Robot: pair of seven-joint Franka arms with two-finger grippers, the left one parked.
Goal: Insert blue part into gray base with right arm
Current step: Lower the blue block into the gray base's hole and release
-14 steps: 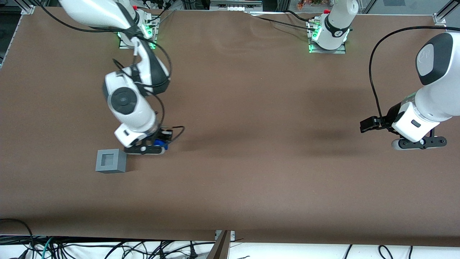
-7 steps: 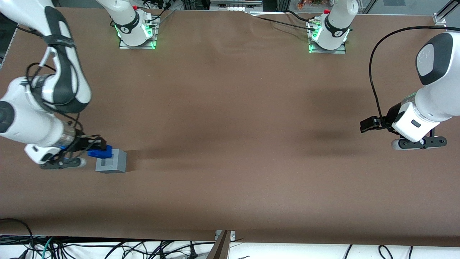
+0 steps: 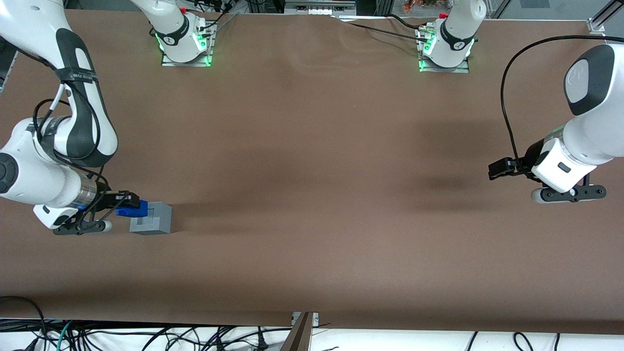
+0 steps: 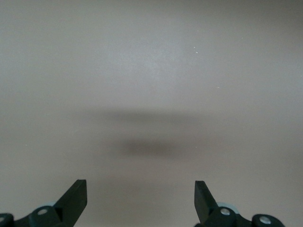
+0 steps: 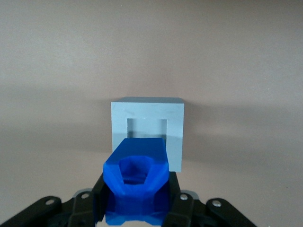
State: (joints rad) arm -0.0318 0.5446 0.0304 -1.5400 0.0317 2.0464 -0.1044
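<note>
Gripping the blue part [image 5: 137,182] between its black fingers [image 5: 181,204], the claw [image 3: 127,208] on the right arm [image 3: 44,180] hangs low over the brown surface [image 3: 312,195] toward the working arm's end. The blue part [image 3: 131,209] is held in the air above the edge of the gray base [image 3: 152,219], overlapping its top rim but not seated in the square recess [image 5: 147,128]. The gray base [image 5: 147,130] rests flat on the surface, its recess partly covered by the part.
</note>
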